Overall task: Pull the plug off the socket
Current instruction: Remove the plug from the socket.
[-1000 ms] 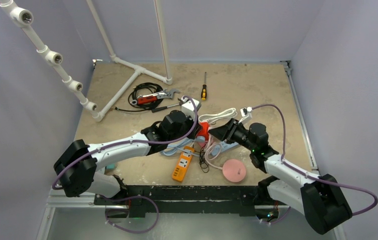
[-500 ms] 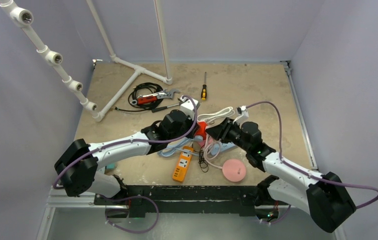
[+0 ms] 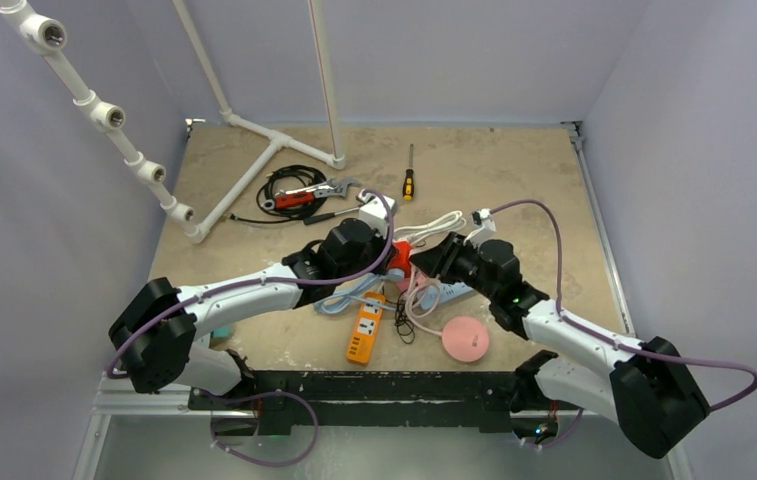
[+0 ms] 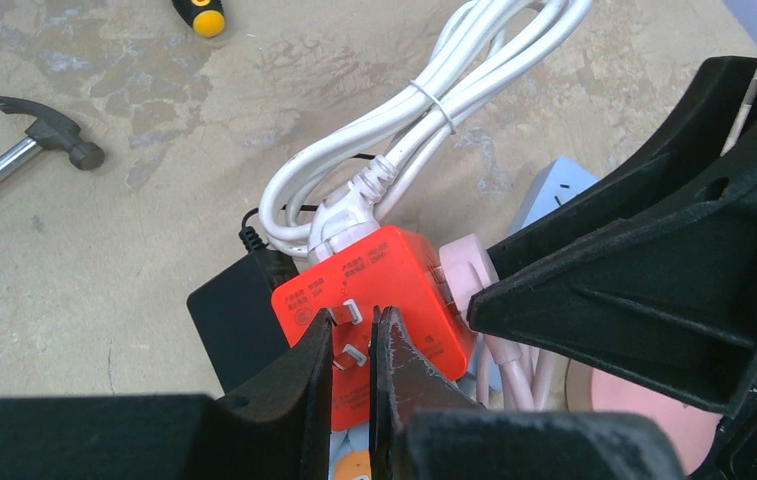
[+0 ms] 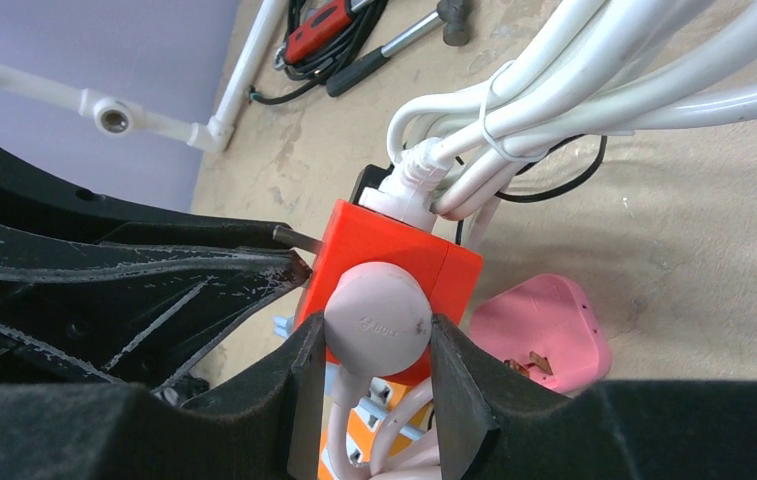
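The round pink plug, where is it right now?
In the right wrist view, the round pink plug sits clamped between the right arm's fingers, plugged into the red socket cube which the left arm's fingers hold.

Plain lilac walls (image 3: pixel 454 50) are boxing in a scuffed tabletop (image 3: pixel 524 170) — a lab test cell. White pipes (image 3: pixel 237 187), a screwdriver (image 3: pixel 409 182), a wrench (image 3: pixel 299 197) and a hammer (image 4: pixel 64 137) are lying about, workshop-fashion.
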Available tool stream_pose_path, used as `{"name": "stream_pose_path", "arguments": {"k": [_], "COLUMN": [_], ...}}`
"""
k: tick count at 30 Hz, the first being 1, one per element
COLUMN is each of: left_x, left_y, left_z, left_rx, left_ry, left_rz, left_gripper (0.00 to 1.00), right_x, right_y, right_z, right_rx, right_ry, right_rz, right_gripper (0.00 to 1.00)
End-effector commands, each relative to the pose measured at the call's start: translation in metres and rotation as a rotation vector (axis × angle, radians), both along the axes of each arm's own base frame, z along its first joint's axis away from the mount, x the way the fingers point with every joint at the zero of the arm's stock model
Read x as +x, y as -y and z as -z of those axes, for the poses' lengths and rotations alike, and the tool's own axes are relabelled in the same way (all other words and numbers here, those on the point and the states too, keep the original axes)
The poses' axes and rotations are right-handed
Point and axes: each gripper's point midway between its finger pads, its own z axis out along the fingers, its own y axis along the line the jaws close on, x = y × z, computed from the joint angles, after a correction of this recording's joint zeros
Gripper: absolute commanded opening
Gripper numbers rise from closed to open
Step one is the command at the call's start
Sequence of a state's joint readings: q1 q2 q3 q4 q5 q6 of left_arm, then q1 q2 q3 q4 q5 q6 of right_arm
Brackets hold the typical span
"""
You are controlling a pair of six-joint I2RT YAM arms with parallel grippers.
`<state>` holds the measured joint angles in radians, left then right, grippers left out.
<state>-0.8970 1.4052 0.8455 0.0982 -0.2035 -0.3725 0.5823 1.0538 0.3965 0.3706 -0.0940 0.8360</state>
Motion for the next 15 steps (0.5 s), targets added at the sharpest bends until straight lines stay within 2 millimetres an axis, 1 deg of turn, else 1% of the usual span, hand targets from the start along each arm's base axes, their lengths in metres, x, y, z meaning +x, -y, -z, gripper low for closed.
{"name": "stream_pose_path", "arguments": {"k": [1, 3, 6, 8, 11, 15], "left_x": [0.021, 0.021, 0.019, 0.016, 0.014, 0.014], "left_y": [-0.031, -0.031, -0.027, -0.023, -0.019, -0.018], "left_z": [0.001, 0.001, 0.001, -0.001, -0.002, -0.002], "left_rx": [0.122, 0.121, 0.107, 0.086, 0.069, 0.069], "left_ry": [0.056, 0.055, 0.051, 0.051, 0.048, 0.046], "left_rz": [-0.109, -0.108, -0.087, -0.063, -0.041, -0.043], "left_gripper": [0.0, 0.0, 0.0, 0.0, 0.0, 0.0], "right_x": [0.018, 0.016, 0.014, 0.017, 0.015, 0.015], "right_y": [0.012, 0.018, 0.018, 0.02, 0.02, 0.032], "right_z": [-0.038, -0.031, -0.028, -0.032, -0.042, -0.047], "right_rx": [0.148, 0.168, 0.157, 0.14, 0.126, 0.066], "right_ry": [0.135, 0.127, 0.133, 0.148, 0.175, 0.188], "right_rz": [0.02, 0.012, -0.002, 0.015, 0.005, 0.045], "right_gripper": [0.0, 0.0, 0.0, 0.0, 0.0, 0.0]}}
